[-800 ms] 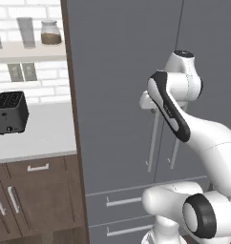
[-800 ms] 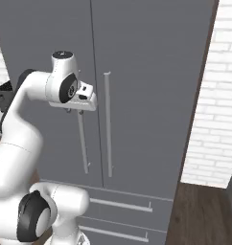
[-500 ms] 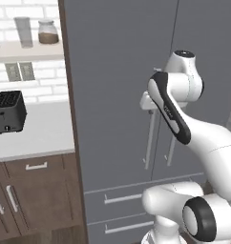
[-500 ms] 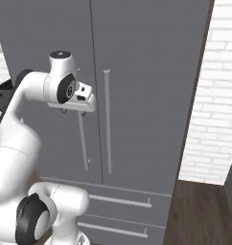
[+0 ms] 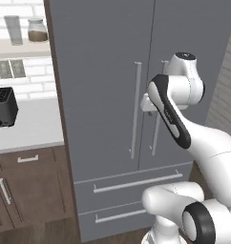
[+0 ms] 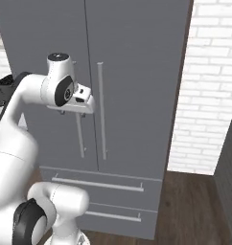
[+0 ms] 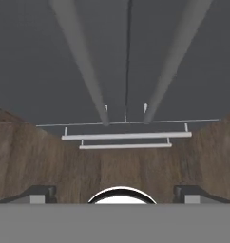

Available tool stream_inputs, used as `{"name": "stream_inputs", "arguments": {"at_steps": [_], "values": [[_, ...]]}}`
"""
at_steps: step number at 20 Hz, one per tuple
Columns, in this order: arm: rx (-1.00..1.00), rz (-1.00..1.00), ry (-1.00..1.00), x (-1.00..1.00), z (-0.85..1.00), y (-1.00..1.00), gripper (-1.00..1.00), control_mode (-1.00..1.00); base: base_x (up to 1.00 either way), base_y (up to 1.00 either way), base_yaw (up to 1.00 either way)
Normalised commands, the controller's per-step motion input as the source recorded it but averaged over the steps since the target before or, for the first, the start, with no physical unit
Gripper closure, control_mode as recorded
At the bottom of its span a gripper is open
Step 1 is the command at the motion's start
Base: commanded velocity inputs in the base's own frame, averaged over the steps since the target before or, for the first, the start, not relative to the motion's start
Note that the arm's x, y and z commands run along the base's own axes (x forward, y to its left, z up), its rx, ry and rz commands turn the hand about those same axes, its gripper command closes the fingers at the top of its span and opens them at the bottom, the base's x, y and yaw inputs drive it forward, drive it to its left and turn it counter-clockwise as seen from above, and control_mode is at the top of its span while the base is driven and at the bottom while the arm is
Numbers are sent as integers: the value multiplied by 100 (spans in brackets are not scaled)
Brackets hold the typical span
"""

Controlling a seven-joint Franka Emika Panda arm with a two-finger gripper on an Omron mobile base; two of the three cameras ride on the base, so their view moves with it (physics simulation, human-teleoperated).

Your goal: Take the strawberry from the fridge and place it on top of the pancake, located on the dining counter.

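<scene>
The fridge (image 5: pixel 98 66) is a tall grey unit with both doors shut, so the strawberry is hidden. Two long vertical bar handles (image 6: pixel 101 110) flank the door seam, and two drawers (image 6: pixel 103 184) sit below. My gripper (image 6: pixel 73 114) hangs just in front of the handles at mid-door height, pointing down. It is open with nothing between its fingers. In the hand view the gripper (image 7: pixel 117 192) looks down along both handles (image 7: pixel 83 71) to the drawer bars (image 7: pixel 126 136) and the wooden floor. The pancake and dining counter are out of view.
Left of the fridge a black toaster (image 5: pixel 4 107) stands on a white counter (image 5: pixel 36 126) over brown cabinets (image 5: pixel 31 186). A shelf above carries a jar (image 5: pixel 37 30). A white brick wall (image 6: pixel 209 86) and wooden floor (image 6: pixel 190 201) lie to the fridge's right.
The whole scene has slid left in both base views, so the base has moved. The arm keeps its pose before the handles and the gripper stays open.
</scene>
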Motion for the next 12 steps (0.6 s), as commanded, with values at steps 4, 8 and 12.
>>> {"name": "stream_inputs", "arguments": {"at_steps": [4, 8, 12], "values": [[0, 0, 0, 0, 0, 0, -100, 100, 0, -35, 0], [0, 0, 0, 0, 0, 0, -100, 100, -26, 6, 0], [0, 0, 0, 0, 0, 0, -100, 100, -33, 7, 0]]}}
